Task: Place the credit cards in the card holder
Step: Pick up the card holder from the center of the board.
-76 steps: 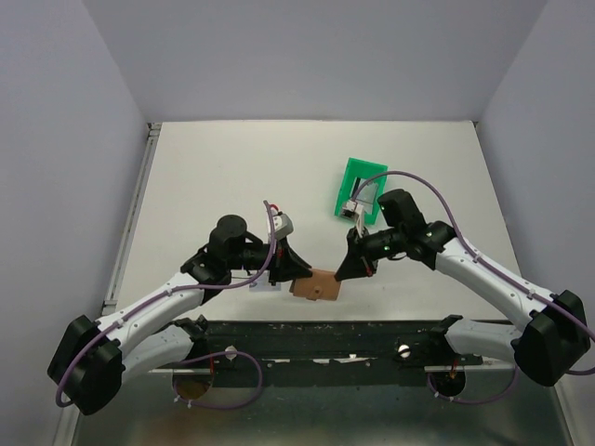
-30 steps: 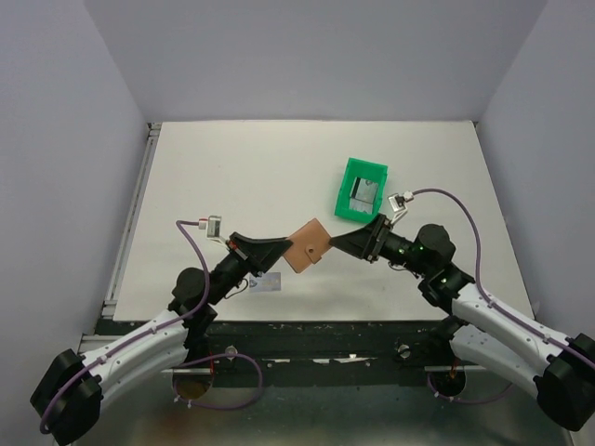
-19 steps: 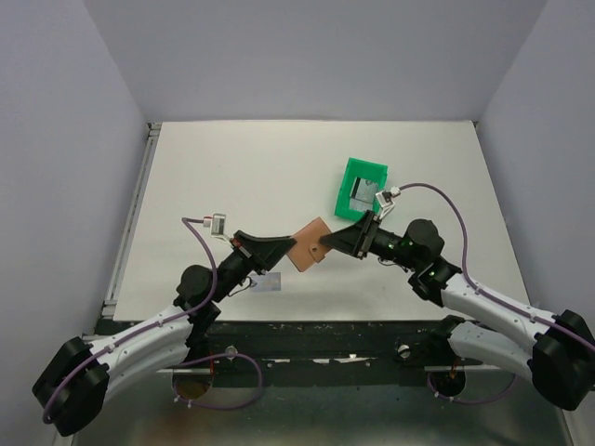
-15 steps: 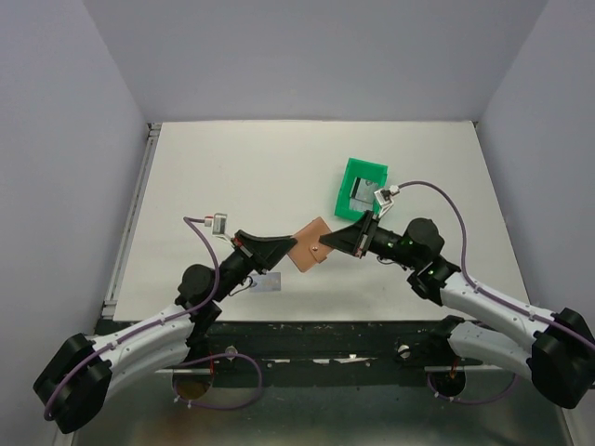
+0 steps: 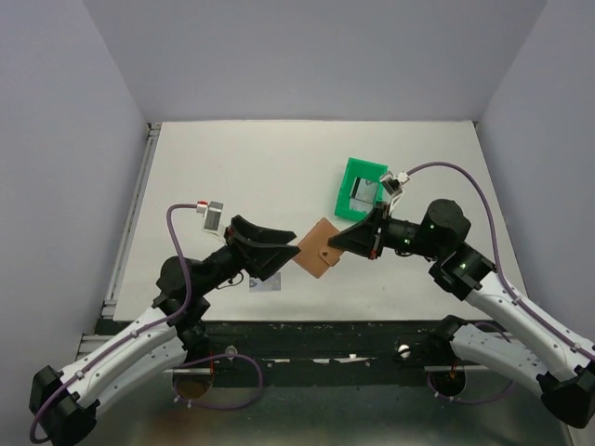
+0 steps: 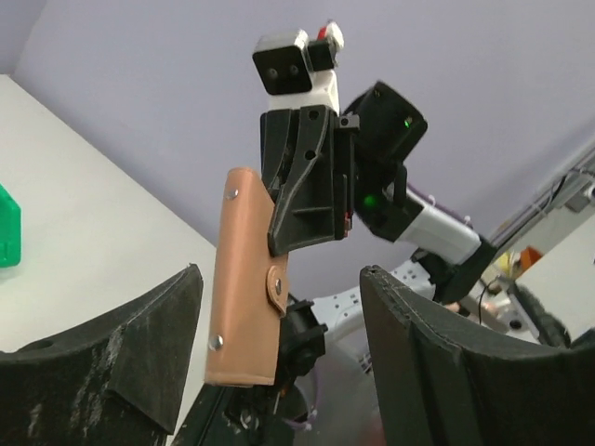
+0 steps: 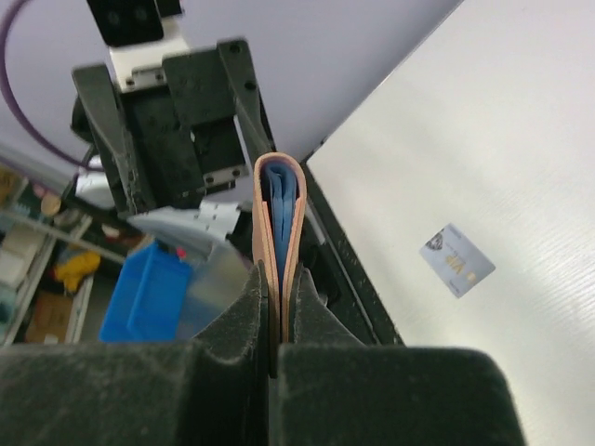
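Note:
The tan card holder (image 5: 318, 249) hangs folded above the table's near edge, with my right gripper (image 5: 340, 243) shut on its right end. The right wrist view has it edge-on (image 7: 279, 200), blue lining inside, pinched between the fingertips of my right gripper (image 7: 276, 269). My left gripper (image 5: 286, 247) stands open just left of it. In the left wrist view the card holder (image 6: 244, 279) stands apart from both fingers (image 6: 139, 344) of the left gripper (image 6: 279, 279). One credit card (image 5: 265, 284) lies flat on the table below the left gripper, visible also as (image 7: 456, 260). Another card (image 5: 362, 193) sits in the green bin.
The green plastic bin (image 5: 347, 182) stands behind the right gripper, right of the table's middle. The dark front rail (image 5: 307, 333) runs along the near edge, just below the held card holder. White walls close in the table on three sides.
My left gripper has opened, let go of the card holder and drawn back to the left. The right gripper has shut on the holder and now carries it alone.

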Controlling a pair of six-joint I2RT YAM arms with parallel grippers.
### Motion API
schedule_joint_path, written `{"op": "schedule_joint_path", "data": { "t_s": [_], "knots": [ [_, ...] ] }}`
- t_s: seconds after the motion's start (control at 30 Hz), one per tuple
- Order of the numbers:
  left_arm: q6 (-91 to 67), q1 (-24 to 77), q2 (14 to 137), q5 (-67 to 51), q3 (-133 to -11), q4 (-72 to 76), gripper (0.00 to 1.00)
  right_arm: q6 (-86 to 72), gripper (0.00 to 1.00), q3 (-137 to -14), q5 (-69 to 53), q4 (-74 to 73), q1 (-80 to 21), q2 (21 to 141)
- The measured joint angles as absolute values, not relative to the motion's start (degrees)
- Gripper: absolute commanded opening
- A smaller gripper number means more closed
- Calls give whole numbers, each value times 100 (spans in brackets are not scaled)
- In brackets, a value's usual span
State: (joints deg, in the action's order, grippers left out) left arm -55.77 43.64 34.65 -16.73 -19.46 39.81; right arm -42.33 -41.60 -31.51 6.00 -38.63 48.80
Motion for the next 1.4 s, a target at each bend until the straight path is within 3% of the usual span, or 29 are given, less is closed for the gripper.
{"op": "schedule_joint_path", "data": {
  "t_s": [0.27, 0.5, 1.1, 1.4],
  "knots": [
    [-4456, 4366, 3533, -2624, -3103, 1992, 72, -3173, 1, -4777, -4858, -803, -3863, 5190],
    [-3892, 4364, 3861, -3531, -3330, 838, 72, -2421, 1, -5249, -5249, -1857, -3863, 5194],
    [-3927, 4685, 4132, -4309, -3208, 1061, 67, -2045, 0, -5312, -5330, -2265, -3863, 5529],
    [-3868, 5072, 4589, -4296, -3208, 1059, 35, -2047, 1, -5312, -5328, -2261, -3863, 5529]
  ]
}}
